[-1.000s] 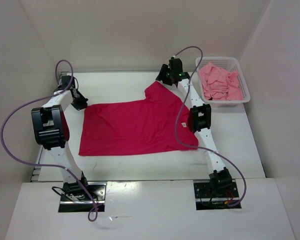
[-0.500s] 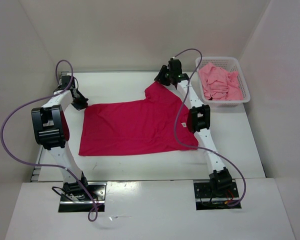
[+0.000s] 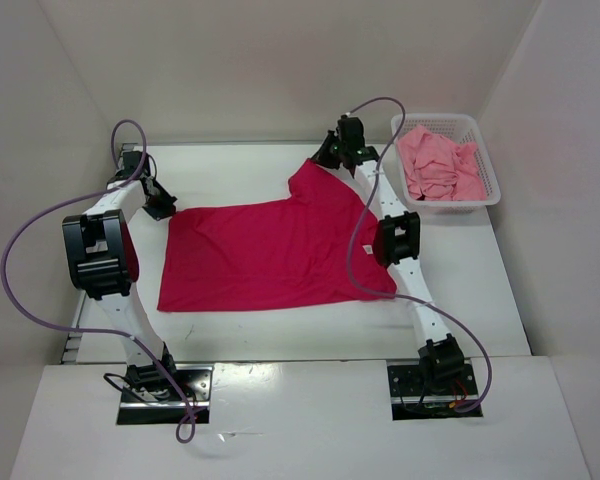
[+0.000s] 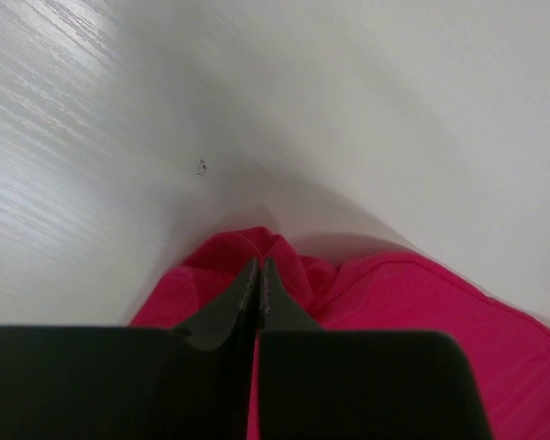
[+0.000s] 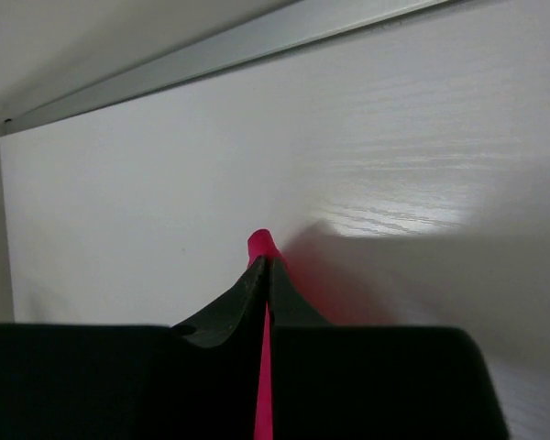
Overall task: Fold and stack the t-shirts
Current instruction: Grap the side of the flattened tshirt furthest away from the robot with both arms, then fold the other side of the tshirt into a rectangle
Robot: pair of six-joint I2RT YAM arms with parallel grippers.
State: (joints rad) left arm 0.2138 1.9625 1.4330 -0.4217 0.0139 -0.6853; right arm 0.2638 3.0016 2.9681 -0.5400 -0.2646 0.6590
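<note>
Crimson t-shirt (image 3: pixel 270 255) spread flat mid-table, long axis 9 to 3 o'clock. Pinched shut on its far edge: left gripper (image 3: pixel 163 208) at 10 o'clock, right gripper (image 3: pixel 325 160) at 1 o'clock; folding toward 6 likely.

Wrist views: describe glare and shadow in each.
Left wrist: streaky glare on the table upper left, soft shadow ringing the shirt, left fingers dark and featureless. Right wrist: bright glare patch right of the shirt tip, shadow beneath it, right fingers equally dark.
</note>
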